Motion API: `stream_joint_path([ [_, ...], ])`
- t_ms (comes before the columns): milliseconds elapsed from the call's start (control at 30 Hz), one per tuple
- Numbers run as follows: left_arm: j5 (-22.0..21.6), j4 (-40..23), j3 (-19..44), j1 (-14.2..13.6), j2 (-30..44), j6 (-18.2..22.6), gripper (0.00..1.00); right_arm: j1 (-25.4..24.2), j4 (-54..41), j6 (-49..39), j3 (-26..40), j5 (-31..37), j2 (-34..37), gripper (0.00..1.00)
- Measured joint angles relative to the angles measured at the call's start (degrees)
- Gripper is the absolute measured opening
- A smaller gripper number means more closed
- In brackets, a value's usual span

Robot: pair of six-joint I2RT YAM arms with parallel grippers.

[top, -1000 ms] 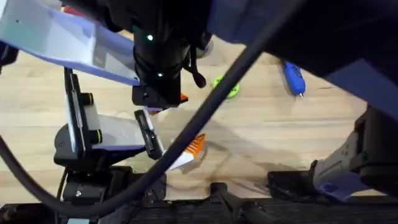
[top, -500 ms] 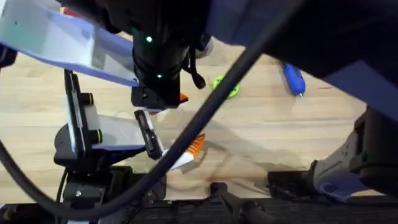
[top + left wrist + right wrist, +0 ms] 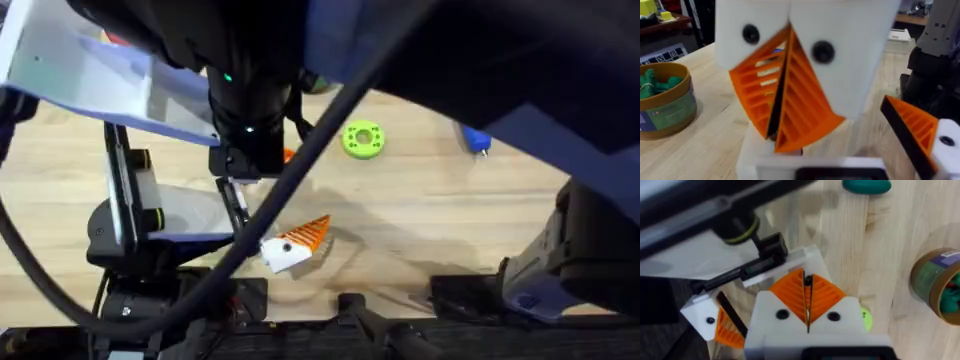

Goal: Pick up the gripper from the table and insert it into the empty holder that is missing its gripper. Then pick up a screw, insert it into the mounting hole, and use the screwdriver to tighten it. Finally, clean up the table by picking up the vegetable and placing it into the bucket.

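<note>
My right gripper (image 3: 807,287) is shut, its orange ribbed pads pressed together with a small dark bit at the tips that I cannot identify. Just beyond it lies a white block (image 3: 790,262) under a black bracket. A white base with an orange tip (image 3: 715,322) sits beside it, and the same piece shows as the orange-tipped white base (image 3: 295,245). My left gripper (image 3: 782,100) is shut, low over the table. The dark green vegetable (image 3: 866,185) lies on the wood. The bucket (image 3: 935,282), also seen as the bucket (image 3: 662,102), holds green bits. The blue screwdriver (image 3: 476,140) is partly hidden.
A bright green ring disc (image 3: 362,139) lies on the table at the back middle. Another orange tip on a white base (image 3: 920,135) stands close beside my left fingers. Dark arm links and a cable cross the overhead view close under the camera.
The dark arm and cable close under the camera shifted, uncovering the green ring disc and hiding more of the screwdriver. The central wrist moved slightly toward the front left.
</note>
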Motion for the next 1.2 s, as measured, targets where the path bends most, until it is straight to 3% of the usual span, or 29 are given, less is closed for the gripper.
stream_joint_path([
  [367,0.0,0.0,0.0,0.0,0.0,0.0,0.987,0.0,0.0,0.0,0.0,0.0,0.0,0.003],
  [400,0.0,0.0,0.0,0.0,0.0,0.0,0.986,0.0,0.0,0.2,0.0,0.0,0.0,0.048],
  [600,0.0,0.0,0.0,0.0,0.0,0.0,0.986,-0.3,-0.7,0.2,0.0,1.5,0.0,0.894],
  [633,0.1,0.0,0.0,0.0,0.0,0.0,0.987,-0.4,-0.8,0.0,0.1,1.7,0.0,0.964],
  [1000,0.2,0.0,0.0,0.0,0.0,0.0,0.986,-0.5,-1.9,0.4,0.4,1.9,-0.1,0.993],
  [1200,0.2,0.0,0.0,0.0,0.0,0.0,0.986,-1.6,-3.6,6.3,2.2,1.4,-1.3,0.992],
])
